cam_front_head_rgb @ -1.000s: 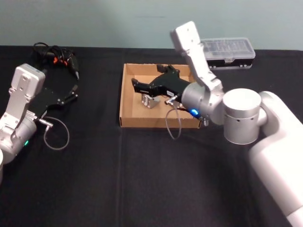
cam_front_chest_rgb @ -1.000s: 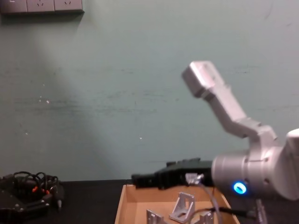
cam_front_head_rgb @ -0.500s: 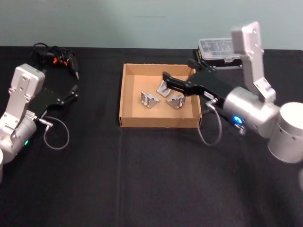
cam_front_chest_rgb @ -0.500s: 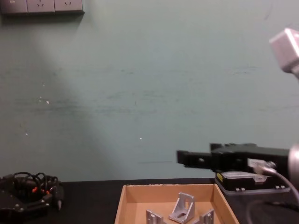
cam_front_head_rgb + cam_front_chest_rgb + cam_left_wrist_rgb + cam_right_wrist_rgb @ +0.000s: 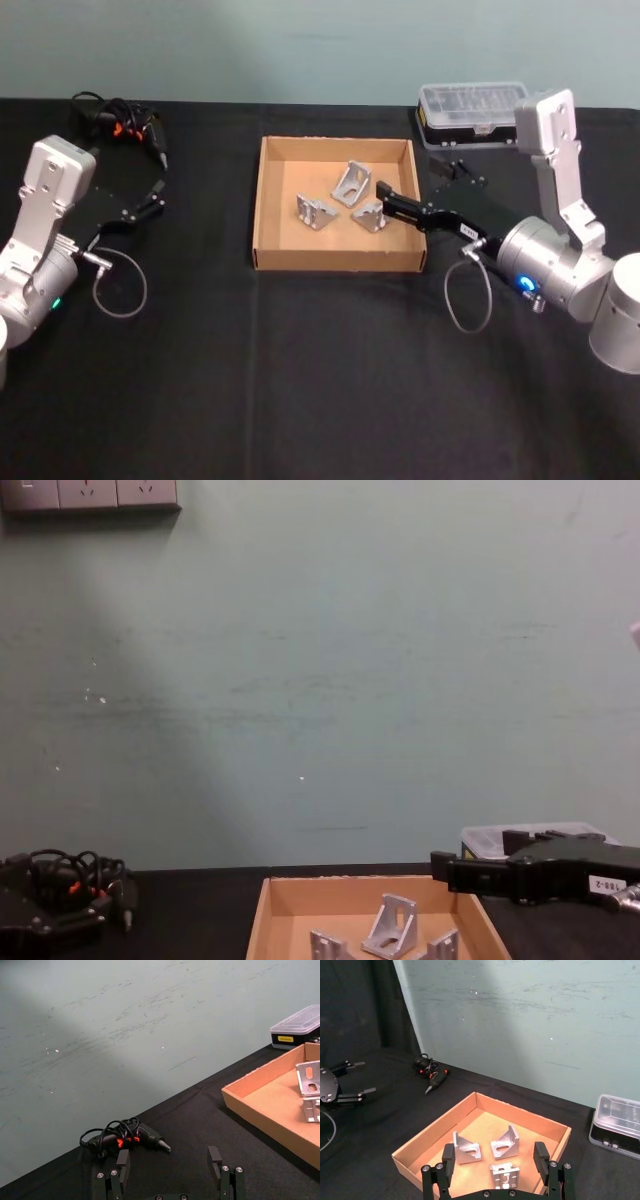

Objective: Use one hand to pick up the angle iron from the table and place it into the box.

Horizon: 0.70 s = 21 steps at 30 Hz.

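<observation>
The right hand (image 5: 385, 195) is being held open and empty at the right wall of the box (image 5: 264, 190), where three angle irons (image 5: 345, 200) are lying.

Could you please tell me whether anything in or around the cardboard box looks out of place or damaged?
Nothing stands out. Three silver metal angle irons lie inside the shallow tan cardboard box, whose walls look intact. The open black right hand hangs at its right wall, holding nothing.

A workshop-like lab: black table (image 5: 300, 380), bare green wall, wall sockets (image 5: 90, 494), corded tool (image 5: 127, 1137).
</observation>
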Each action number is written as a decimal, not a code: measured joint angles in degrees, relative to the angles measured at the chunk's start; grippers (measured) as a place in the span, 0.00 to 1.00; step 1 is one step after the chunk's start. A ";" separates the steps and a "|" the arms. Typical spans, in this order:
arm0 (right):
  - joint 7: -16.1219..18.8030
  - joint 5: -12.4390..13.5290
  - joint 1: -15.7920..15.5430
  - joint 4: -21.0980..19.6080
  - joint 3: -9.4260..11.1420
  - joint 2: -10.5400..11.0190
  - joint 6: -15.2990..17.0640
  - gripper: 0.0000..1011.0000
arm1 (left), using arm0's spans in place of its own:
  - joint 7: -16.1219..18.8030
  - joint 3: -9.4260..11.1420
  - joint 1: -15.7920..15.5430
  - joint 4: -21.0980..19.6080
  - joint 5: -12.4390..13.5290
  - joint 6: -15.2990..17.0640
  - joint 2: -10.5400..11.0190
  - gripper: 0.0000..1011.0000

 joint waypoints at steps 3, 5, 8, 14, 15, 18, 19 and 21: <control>0.02 0.02 0.02 -0.06 0.05 -0.06 0.02 0.99 | 0.00 0.00 0.00 0.00 0.00 0.00 0.00 1.00; 0.02 0.02 0.03 -0.08 0.06 -0.08 0.04 0.99 | 0.00 0.00 0.00 0.00 0.00 0.00 0.00 1.00; 0.04 0.02 0.04 -0.12 0.10 -0.11 0.05 0.99 | 0.00 0.00 0.00 0.00 0.00 0.00 0.00 1.00; 0.08 0.04 0.07 -0.16 0.12 -0.14 0.07 0.99 | 0.00 0.00 0.00 0.00 0.00 0.00 0.00 1.00; 0.09 0.05 0.07 -0.17 0.13 -0.14 0.08 0.99 | 0.00 0.00 0.00 0.00 0.00 0.00 0.00 1.00; 0.12 0.06 0.08 -0.19 0.14 -0.15 0.10 0.99 | 0.00 0.00 0.00 0.00 0.00 0.00 0.00 1.00; 0.13 0.06 0.09 -0.19 0.16 -0.15 0.10 0.99 | 0.00 0.00 0.00 0.00 0.00 0.00 0.00 1.00; 0.15 0.07 0.10 -0.21 0.17 -0.16 0.12 0.99 | 0.00 0.00 0.00 0.00 0.00 0.00 0.00 1.00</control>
